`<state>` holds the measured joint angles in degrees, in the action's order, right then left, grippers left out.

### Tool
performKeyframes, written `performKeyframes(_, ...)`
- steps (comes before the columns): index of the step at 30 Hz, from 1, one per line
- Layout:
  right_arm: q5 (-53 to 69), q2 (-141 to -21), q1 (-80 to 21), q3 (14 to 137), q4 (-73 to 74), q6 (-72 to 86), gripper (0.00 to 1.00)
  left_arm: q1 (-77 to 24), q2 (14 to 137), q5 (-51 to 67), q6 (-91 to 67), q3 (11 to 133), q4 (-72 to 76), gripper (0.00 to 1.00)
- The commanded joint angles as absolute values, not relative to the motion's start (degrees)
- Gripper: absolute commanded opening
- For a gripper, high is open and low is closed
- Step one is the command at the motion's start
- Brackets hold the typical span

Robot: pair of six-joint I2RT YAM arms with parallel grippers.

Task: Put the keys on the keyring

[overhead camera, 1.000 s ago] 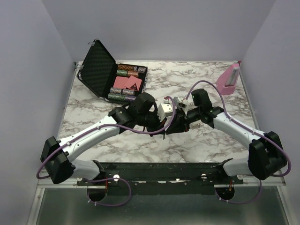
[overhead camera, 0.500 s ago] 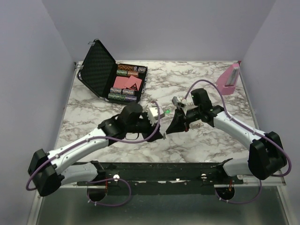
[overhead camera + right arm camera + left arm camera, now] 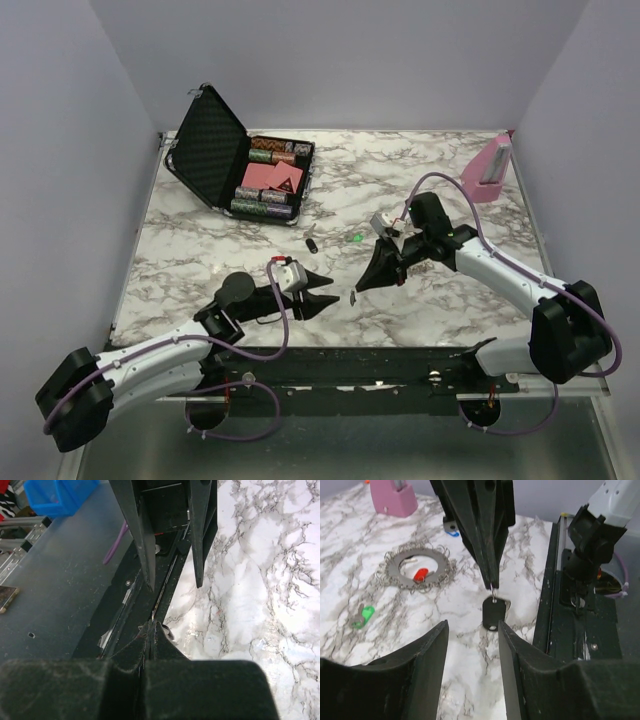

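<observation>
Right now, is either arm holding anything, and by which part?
The right gripper pinches the black-headed key by its metal end; the head dangles below the shut jaws. The left gripper is open and holds nothing.

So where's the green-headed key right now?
In the top view the green-headed key lies loose on the table, just left of the right arm; the left wrist view shows it near the keyring.

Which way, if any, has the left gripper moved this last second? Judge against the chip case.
Yes. The left gripper has pulled back toward the near table edge, farther from the chip case.
</observation>
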<state>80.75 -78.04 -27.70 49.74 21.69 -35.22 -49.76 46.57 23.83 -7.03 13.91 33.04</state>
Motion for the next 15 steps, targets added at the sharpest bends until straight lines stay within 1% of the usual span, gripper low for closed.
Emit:
performKeyframes(1, 83.67, -78.4, -27.95, 50.19, 24.61, -40.52, 0.01, -50.62, 50.53, 23.55, -6.59, 16.08, 45.52, 0.5)
performKeyframes(8, 82.88, -78.22, -27.77, 50.36, 24.61, -40.25, 0.01, -51.41, 55.28, 26.89, -7.12, 18.63, 46.49, 0.37)
performKeyframes(15, 82.53, -78.22, -27.69, 50.62, 24.61, -39.81, 0.01, -51.59, 56.16, 27.86, -6.77, 19.16, 44.48, 0.35)
